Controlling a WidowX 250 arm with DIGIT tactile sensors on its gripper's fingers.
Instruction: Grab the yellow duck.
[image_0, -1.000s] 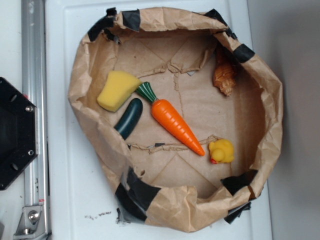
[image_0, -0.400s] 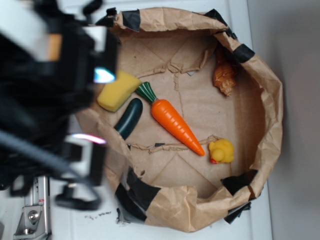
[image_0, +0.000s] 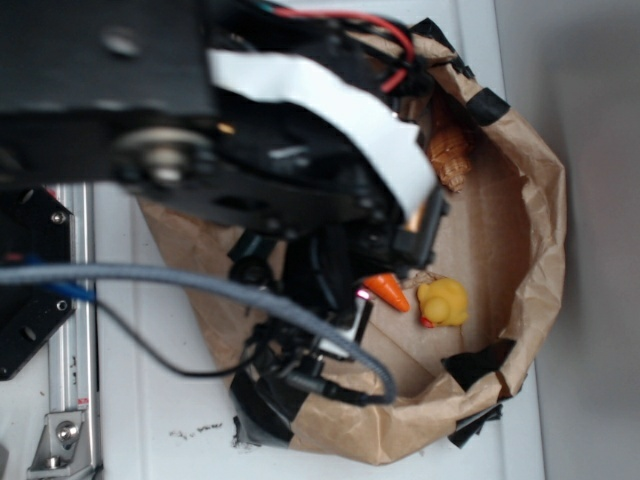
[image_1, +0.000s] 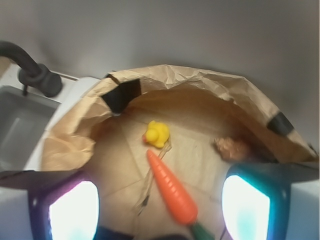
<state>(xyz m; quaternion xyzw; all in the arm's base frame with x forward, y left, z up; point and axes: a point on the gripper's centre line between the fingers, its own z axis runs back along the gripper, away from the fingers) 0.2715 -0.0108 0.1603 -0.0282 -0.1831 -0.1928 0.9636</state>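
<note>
The yellow duck (image_0: 443, 302) sits on the floor of the brown paper bag (image_0: 535, 180), near its lower right wall, just past the tip of the orange carrot (image_0: 388, 291). My gripper (image_0: 388, 268) hangs over the carrot, left of the duck and apart from it. In the wrist view the duck (image_1: 157, 133) lies ahead, beyond the carrot (image_1: 172, 187). That carrot runs below the gap of my gripper (image_1: 160, 210). Both fingers (image_1: 74, 210) stand wide apart and open, with nothing held.
A brown croissant-like toy (image_0: 450, 150) lies against the bag's upper right wall, also in the wrist view (image_1: 232, 148). My arm hides the left half of the bag. Black tape patches (image_0: 478, 365) mark the rim. A sink (image_1: 20, 120) with a black faucet (image_1: 35, 75) lies beyond the bag.
The arm has swept in from the left and now reaches over the bag, covering the sponge, the cucumber and most of the carrot. The duck has not moved.
</note>
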